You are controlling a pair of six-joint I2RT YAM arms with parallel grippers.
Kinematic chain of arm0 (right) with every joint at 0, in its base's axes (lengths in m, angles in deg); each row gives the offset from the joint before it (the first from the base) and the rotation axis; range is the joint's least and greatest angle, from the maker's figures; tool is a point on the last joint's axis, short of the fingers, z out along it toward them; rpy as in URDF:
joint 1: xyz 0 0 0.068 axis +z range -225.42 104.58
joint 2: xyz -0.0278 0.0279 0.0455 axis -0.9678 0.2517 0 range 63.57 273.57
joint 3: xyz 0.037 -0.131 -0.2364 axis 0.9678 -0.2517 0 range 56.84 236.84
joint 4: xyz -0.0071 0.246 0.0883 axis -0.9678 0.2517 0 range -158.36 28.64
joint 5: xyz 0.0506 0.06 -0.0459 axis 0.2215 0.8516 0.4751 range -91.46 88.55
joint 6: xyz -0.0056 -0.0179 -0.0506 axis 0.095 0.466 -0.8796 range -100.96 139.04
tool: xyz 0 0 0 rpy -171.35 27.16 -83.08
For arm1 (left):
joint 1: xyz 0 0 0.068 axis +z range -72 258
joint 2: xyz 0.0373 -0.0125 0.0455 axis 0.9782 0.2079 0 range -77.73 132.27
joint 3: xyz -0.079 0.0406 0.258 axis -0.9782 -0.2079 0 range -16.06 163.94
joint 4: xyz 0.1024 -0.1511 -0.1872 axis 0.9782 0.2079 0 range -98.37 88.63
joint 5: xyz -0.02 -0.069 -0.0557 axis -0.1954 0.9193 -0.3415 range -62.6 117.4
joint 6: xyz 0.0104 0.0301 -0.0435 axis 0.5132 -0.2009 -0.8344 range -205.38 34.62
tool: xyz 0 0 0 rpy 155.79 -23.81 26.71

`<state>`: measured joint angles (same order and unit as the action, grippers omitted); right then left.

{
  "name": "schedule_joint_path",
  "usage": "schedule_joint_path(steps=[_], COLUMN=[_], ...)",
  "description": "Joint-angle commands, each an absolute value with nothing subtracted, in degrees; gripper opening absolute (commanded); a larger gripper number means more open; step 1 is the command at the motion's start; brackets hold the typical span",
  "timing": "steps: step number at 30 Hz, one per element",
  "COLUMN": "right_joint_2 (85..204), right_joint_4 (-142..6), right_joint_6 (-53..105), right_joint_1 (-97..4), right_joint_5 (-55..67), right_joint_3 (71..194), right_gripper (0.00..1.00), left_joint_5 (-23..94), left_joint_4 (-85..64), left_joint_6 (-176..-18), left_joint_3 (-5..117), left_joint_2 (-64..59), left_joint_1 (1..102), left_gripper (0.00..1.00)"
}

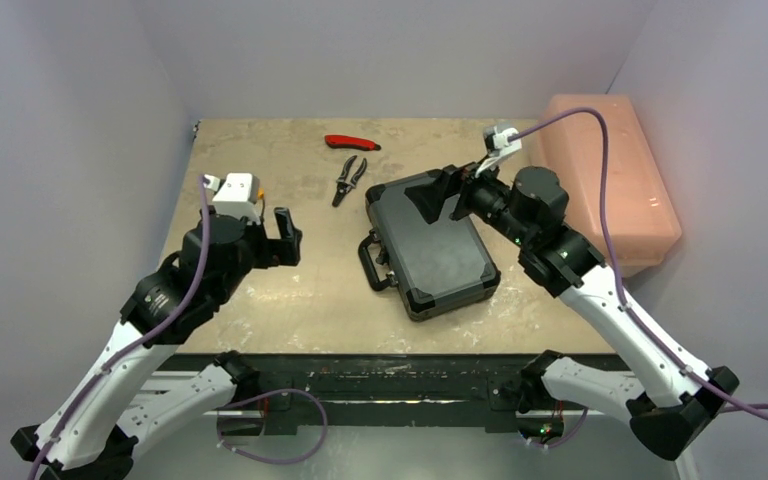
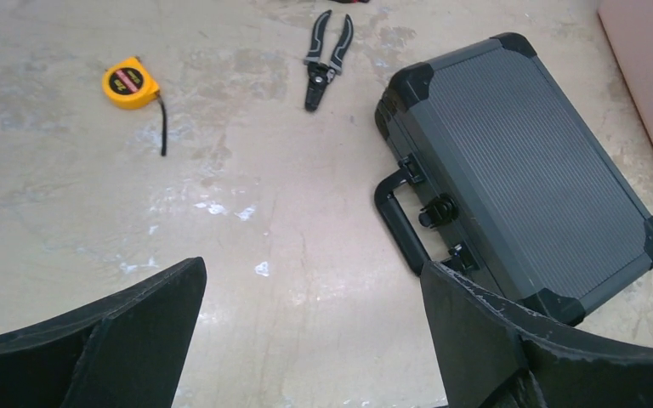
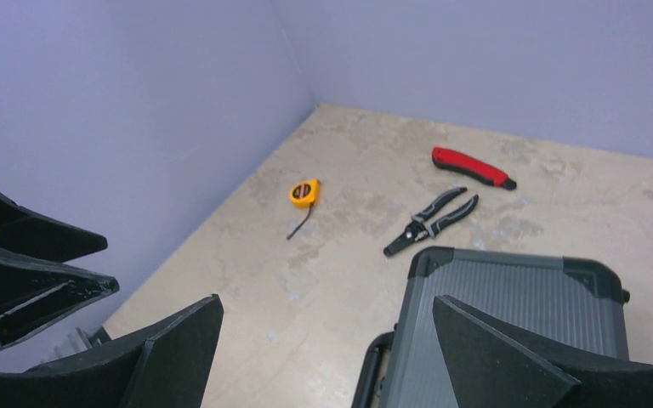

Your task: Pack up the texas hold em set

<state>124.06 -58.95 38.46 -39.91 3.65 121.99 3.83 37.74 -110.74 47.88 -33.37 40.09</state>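
Open tabletop (image 1: 300, 310) is stretching at the briefcase's (image 1: 445, 255) seven o'clock; pliers (image 1: 349, 181) are blocking eleven o'clock, and the pink box (image 1: 645, 190) is crowding two o'clock.

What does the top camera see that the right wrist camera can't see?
Of these two views, only the top one shows the big pink box, which sits at the right of the table. The right wrist view shows the little yellow tape measure; in the top view it's mostly hidden. Both views show the closed black case, the pliers and the red-handled tool lying on the table.
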Motion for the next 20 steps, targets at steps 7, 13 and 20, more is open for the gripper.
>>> schedule_joint_path(steps=[7, 13, 20], right_joint_2=[119.78, 119.68, 119.54], right_joint_4=[-65.6, -66.44, -68.05], right_joint_6=[39.95, 39.26, 38.92], right_joint_1=[-39.86, -39.85, -39.82], right_joint_5=[1.8, 3.31, 0.95], right_joint_3=[119.84, 120.15, 119.36], right_gripper=[0.99, 0.99, 0.99], left_joint_5=[-4.45, -3.72, -5.03], left_joint_4=[37.4, 36.77, 37.37], left_joint_6=[-100.89, -100.94, -100.95], left_joint_3=[44.26, 41.21, 40.95], left_joint_2=[-38.42, -40.45, -40.99], left_joint_1=[39.92, 40.03, 40.03], left_gripper=[0.98, 0.98, 0.98])
